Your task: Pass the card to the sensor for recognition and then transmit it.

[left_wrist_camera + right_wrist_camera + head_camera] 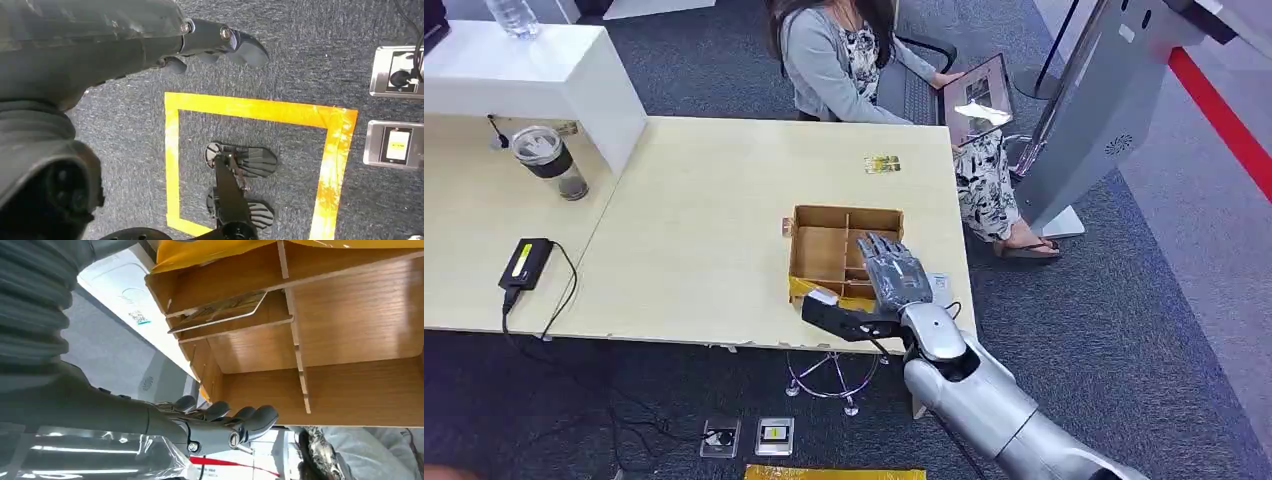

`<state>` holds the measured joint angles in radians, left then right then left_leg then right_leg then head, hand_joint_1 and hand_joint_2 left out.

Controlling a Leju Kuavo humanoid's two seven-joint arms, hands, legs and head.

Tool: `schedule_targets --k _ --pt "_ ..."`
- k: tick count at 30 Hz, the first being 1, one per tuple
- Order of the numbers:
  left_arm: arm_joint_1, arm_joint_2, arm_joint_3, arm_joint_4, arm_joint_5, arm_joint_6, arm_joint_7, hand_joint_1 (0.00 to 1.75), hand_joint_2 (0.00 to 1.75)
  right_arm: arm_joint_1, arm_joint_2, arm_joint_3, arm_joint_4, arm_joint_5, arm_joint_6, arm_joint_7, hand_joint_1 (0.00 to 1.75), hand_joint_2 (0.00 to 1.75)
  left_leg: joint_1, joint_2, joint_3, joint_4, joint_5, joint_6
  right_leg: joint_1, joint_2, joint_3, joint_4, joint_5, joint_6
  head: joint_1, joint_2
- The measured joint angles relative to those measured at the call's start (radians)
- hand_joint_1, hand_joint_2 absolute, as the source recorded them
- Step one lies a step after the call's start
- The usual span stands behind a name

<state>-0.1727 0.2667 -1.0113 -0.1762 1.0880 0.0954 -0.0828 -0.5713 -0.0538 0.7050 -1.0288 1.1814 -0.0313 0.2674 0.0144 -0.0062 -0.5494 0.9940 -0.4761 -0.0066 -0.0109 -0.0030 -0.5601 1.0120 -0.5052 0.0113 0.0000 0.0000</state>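
Right hand [892, 277] hovers over the tray [816, 250], fingers spread, empty. Card [220, 315] lies in a tray compartment. Risk: fingers strike the divider, shifting the tray on the worktop [694, 220].

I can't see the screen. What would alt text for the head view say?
A silver robot arm reaches its right robot hand, fingers spread, over a compartmented wooden tray at the edge of a pale table. A seated person uses a laptop beyond.
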Motion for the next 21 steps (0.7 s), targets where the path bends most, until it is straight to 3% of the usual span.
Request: schedule_targets --k 20,21 --pt "0.0 0.0 0.0 0.0 0.0 0.0 0.0 0.0 0.0 -0.025 0.014 0.013 0.051 -0.01 -0.006 -0.002 0.03 1.75 0.0 0.0 0.0 0.0 0.0 0.0 0.0 0.0 0.0 0.0 0.0 0.0 0.0 0.0" --pt "0.0 0.0 0.0 0.0 0.0 0.0 0.0 0.0 0.0 -0.026 0.014 0.013 0.053 -0.013 -0.003 -0.001 1.69 1.75 0.0 0.0 0.0 0.0 0.0 0.0 0.0 0.0 0.0 0.0 0.0 0.0 0.0 0.0"
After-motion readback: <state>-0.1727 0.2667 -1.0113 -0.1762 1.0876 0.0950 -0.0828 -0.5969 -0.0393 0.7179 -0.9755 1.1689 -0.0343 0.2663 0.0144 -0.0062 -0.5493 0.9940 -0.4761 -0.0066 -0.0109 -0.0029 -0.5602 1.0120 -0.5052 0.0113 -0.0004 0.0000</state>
